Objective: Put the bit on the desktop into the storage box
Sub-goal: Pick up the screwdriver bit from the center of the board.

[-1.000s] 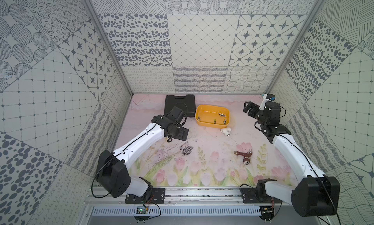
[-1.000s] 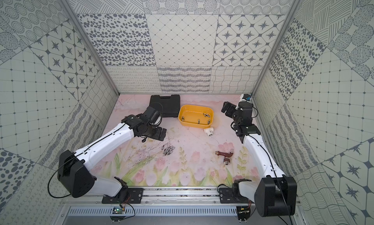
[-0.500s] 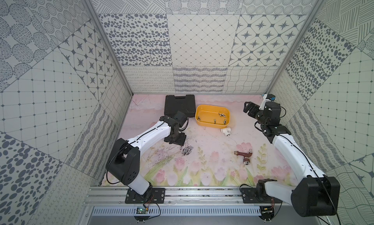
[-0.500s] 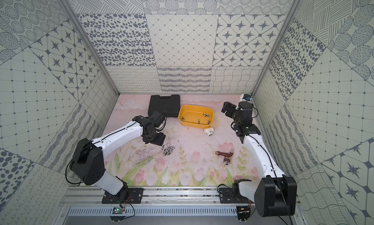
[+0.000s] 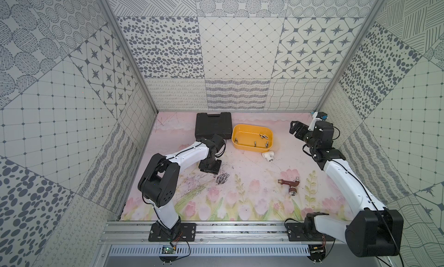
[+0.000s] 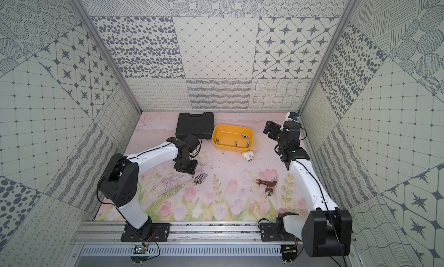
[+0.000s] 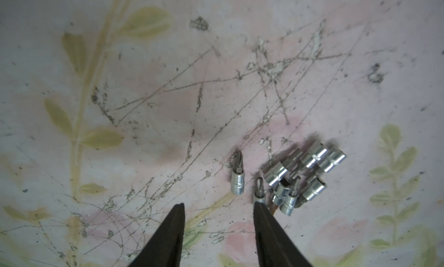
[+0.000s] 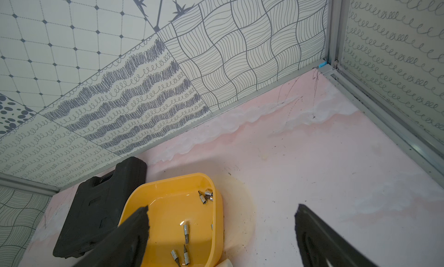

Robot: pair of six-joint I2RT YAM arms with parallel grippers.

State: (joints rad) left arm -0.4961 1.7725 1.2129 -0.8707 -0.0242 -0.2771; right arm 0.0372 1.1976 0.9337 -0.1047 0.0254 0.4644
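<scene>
**Low over the loose bits, jaws narrowing, nothing held yet**

My left arm has come down low over the desktop, and my left gripper (image 7: pixel 218 204) has narrowed from wide to roughly half open. The gap between its fingers shows only bare mat, so there is no grasp yet. I judge this to be the closing-in step for the next pick-up. Several bits already lie in the storage box (image 5: pixel 251 147), and a pile of bits (image 5: pixel 222 181) waits on the mat, well apart from it.

The bit (image 7: pixel 237 175) I am lined up on lies flat, slightly apart from the pile and just beyond my fingertips. Its long axis runs nearly in line with my fingers, with the cross-point tip pointing away from me and the socket end nearest. My jaws would close across its width once I reach further. One finger (image 7: pixel 269 229) sits just beside another bit at the pile's edge. My right gripper (image 8: pixel 222 210) hangs wide open and empty near the box.
</scene>
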